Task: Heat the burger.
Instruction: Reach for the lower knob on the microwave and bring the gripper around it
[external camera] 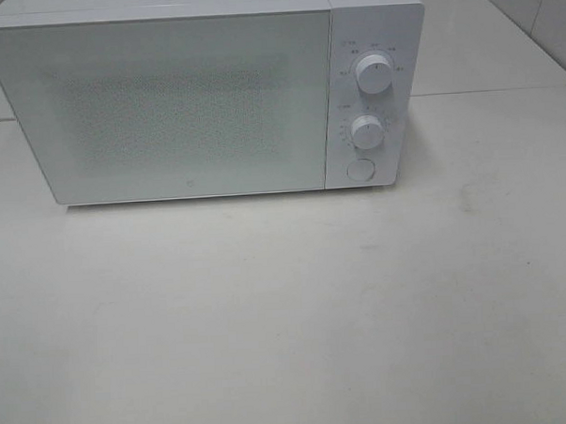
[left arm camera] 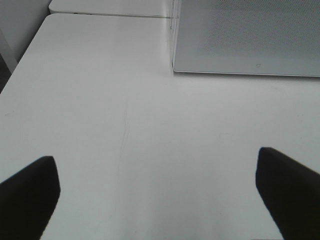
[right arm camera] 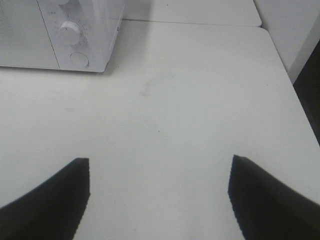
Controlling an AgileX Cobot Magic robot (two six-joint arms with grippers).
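The burger is out of view in every frame. A white microwave stands at the back of the white table with its door shut; it has two dials and a round button on its right panel. It also shows in the left wrist view and in the right wrist view. My left gripper is open and empty above bare table, short of the microwave's left front. My right gripper is open and empty above bare table, off to the microwave's right front. Neither gripper shows in the exterior high view.
The white table spreads in front of the microwave. A seam to a second table top runs behind it. The table's left edge and right edge show in the wrist views.
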